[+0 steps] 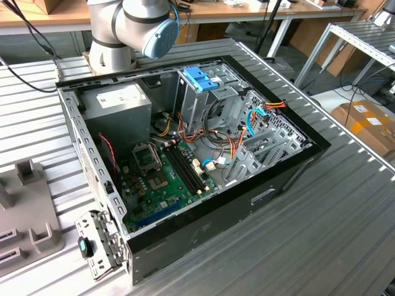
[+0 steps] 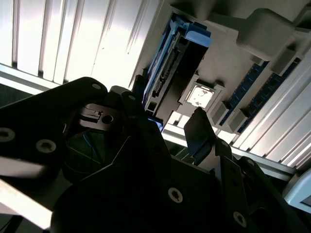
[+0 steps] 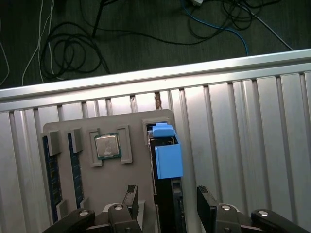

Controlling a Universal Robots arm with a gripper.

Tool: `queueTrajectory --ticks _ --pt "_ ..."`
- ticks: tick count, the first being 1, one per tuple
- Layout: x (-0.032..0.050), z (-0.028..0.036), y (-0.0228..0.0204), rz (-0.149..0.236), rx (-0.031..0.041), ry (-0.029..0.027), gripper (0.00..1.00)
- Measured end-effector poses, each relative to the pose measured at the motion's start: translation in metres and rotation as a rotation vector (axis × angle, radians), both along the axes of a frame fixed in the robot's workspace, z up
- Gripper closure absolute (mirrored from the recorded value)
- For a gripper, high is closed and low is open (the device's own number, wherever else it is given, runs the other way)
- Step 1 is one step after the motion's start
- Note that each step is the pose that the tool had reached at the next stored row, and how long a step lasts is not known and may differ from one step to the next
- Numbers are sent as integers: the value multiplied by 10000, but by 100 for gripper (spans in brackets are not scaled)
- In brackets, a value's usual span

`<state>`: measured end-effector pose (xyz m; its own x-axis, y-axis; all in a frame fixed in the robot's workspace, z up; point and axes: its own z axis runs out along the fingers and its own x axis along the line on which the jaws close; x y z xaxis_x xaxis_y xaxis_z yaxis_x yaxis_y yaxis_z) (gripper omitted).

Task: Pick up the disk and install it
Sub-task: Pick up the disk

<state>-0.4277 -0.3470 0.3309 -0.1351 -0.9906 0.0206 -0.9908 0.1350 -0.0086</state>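
Open and empty, the end effector (image 3: 168, 198) hangs near the light-blue-framed metal disk (image 3: 168, 162) standing on edge in a grey plastic holder (image 3: 127, 127).

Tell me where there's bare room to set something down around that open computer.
The ribbed table is bare along the exterior view's right of the computer case. In the first wrist view, bare slats run beside the grey holder. Crowded: the case's inside, packed with cables, and the holder, where the open tool straddles the disk.
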Motion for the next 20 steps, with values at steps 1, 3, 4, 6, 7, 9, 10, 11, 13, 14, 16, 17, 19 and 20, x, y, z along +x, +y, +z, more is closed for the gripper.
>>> queueTrajectory --ticks 1,3,4,6,7,9,10,11,13,14,16,17,19,20 --pt "0 -7 0 -1 0 -1 40" --pt "0 -21 0 0 0 -1 40" --pt "0 -28 0 -1 0 0 40" --pt "0 -47 0 0 0 0 40" --pt "0 -58 0 0 0 -1 40" --pt "0 -82 0 -1 1 -1 40" --pt "0 -96 0 -1 0 0 40" --pt "0 -110 0 -1 0 -1 40" --pt "0 -141 0 4 1 -2 40" --pt "0 -149 0 14 0 -1 40" --pt "0 -161 0 174 -1 2 40" --pt "0 -170 0 355 0 -1 40" --pt "0 -184 1 721 -1 1 40" --pt "0 -187 1 753 -1 1 40"
